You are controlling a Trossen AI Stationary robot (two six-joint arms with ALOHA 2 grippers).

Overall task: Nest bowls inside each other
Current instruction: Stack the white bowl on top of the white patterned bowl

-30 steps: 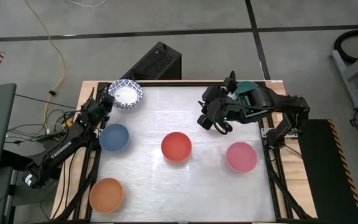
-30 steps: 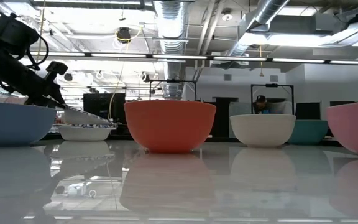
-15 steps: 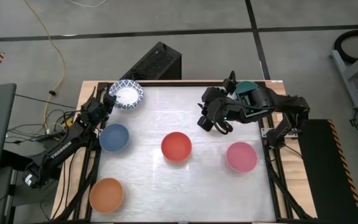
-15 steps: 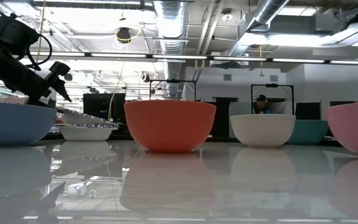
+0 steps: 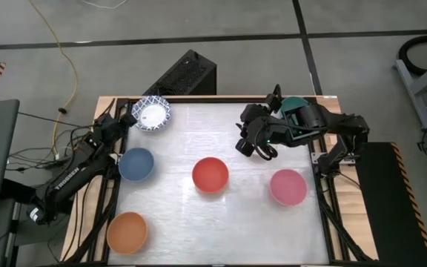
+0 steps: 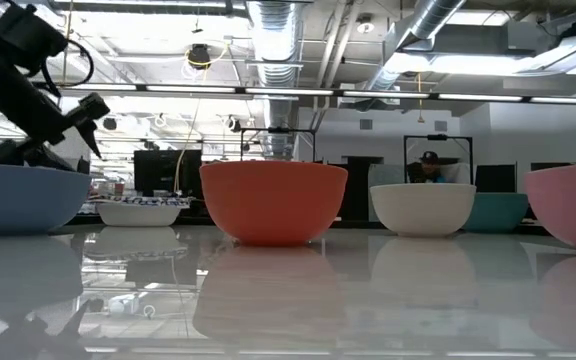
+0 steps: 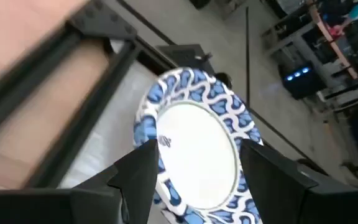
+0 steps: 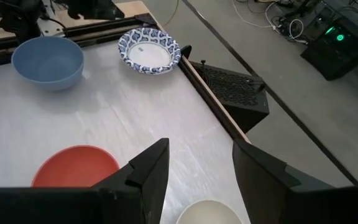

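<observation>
A blue-and-white patterned bowl [image 5: 153, 113] [image 7: 197, 146] stands level at the table's far left corner. My left gripper [image 5: 127, 119] [image 7: 196, 155] is open just to its left and raised above it [image 6: 90, 108], touching nothing. On the table stand a blue bowl [image 5: 136, 164], a red bowl [image 5: 210, 175], a pink bowl [image 5: 288, 187] and an orange bowl [image 5: 127, 232]. My right gripper [image 5: 262, 144] [image 8: 201, 155] hovers open above a cream bowl [image 8: 210, 213] [image 6: 423, 208]. A teal bowl [image 5: 293, 104] sits partly hidden behind the right arm.
A black box [image 5: 184, 74] lies on the floor just past the table's far edge. The table's wooden rim and dark frame bars [image 7: 98, 81] run close to the patterned bowl. Bare tabletop [image 5: 199, 137] lies between the patterned bowl and my right gripper.
My left gripper has opened and let go of the patterned bowl, then risen and drawn back toward the table's left edge while rolling. The bowl, held tilted before, has dropped and now sits level at the far left corner.
</observation>
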